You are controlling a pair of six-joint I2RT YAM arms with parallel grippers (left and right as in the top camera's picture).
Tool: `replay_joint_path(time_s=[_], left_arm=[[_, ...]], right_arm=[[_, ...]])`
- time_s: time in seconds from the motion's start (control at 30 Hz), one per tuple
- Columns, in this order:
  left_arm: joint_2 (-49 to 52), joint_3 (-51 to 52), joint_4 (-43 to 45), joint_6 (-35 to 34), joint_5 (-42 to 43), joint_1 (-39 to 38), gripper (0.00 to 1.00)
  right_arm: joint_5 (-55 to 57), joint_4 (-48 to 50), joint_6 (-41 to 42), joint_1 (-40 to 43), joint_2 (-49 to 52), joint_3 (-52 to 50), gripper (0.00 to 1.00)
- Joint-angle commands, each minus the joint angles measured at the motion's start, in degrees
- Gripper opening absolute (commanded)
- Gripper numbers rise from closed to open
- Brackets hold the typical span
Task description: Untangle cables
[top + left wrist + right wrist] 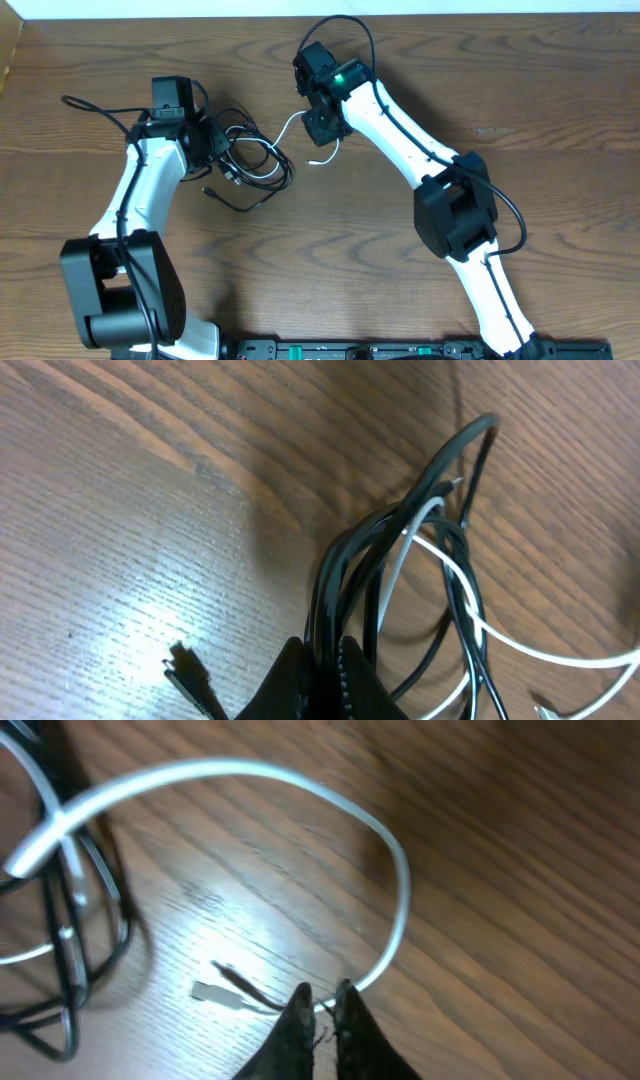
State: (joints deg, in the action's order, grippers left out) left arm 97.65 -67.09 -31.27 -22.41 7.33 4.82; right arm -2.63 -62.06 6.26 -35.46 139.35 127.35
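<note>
Wrist views show left hand [324, 660] pinching black cable [440, 465], right hand [322, 1000] white cable [400, 890].

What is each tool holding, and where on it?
Left tool grips the black cable at its bunched loops; right tool grips the white cable near its plug.

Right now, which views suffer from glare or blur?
Overhead: sharp, evenly lit. Left wrist: bright glare on the table, black cable soft near the lens. Right wrist: white cable blurred, a glare patch on the wood near the white plug.
</note>
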Motion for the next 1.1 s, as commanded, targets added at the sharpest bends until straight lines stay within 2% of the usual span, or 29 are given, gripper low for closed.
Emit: replay_joint_path(time_s=[0.0, 0.1, 0.17, 0.27, 0.4, 0.47, 0.5, 0.53, 0.6, 0.63, 0.7, 0.83, 1.07], left_arm=[[2.71, 0.24, 0.76, 1.01, 1.27, 0.2, 0.08], [4.02, 0.24, 2.05, 3.48, 4.81, 0.2, 0.08], [4.66, 0.24, 2.45, 3.98, 6.08, 0.2, 0.08], [4.96, 0.24, 2.89, 3.98, 7.17, 0.2, 0.08], [4.96, 0.24, 3.26, 4.81, 8.37, 0.2, 0.08], [4.96, 0.24, 3.28, 6.47, 8.28, 0.2, 0.09], [4.96, 0.24, 3.26, 7.8, 8.13, 0.2, 0.13], [4.96, 0.24, 3.17, 8.0, 6.86, 0.26, 0.24], [4.96, 0.24, 2.71, 6.88, 2.95, 0.24, 0.5], [4.96, 0.24, 2.54, 6.05, 1.79, 0.24, 0.59], [4.96, 0.24, 2.23, 5.18, 0.94, 0.24, 0.63], [4.96, 0.22, 2.29, 5.09, 1.44, 0.22, 0.64], [4.96, 0.24, 3.8, 4.98, 10.64, -0.11, 0.67]], right_arm=[[-5.42, 1.27, -1.27, 0.42, 0.48, 1.16, 0.07], [-10.19, 2.6, -3.1, 0.7, 0.48, 1.18, 0.07], [-15.1, 3.1, -5.51, 0.96, 0.48, 1.16, 0.1], [-21.99, 3.23, -7.52, 1.31, 0.48, 1.16, 0.22], [-24.85, 3.19, -7.63, 1.27, 0.48, 1.16, 0.4], [-24.96, 3.15, -7.65, 1.25, 0.48, 1.16, 0.43], [-24.96, 3.13, -7.65, 1.25, 0.48, 1.16, 0.46], [-24.94, 3.13, -7.65, 1.25, 0.48, 1.16, 0.48], [-24.92, 3.15, -7.65, 1.27, 0.48, 1.16, 0.5], [-24.92, 3.15, -7.63, 1.29, 0.48, 1.16, 0.51], [-24.9, 3.19, -7.65, 1.29, 0.48, 1.16, 0.52], [-24.26, 3.32, -7.63, 1.27, 0.48, 1.11, 0.53], [-24.28, 4.74, -7.63, 1.29, 0.5, 1.09, 0.54]])
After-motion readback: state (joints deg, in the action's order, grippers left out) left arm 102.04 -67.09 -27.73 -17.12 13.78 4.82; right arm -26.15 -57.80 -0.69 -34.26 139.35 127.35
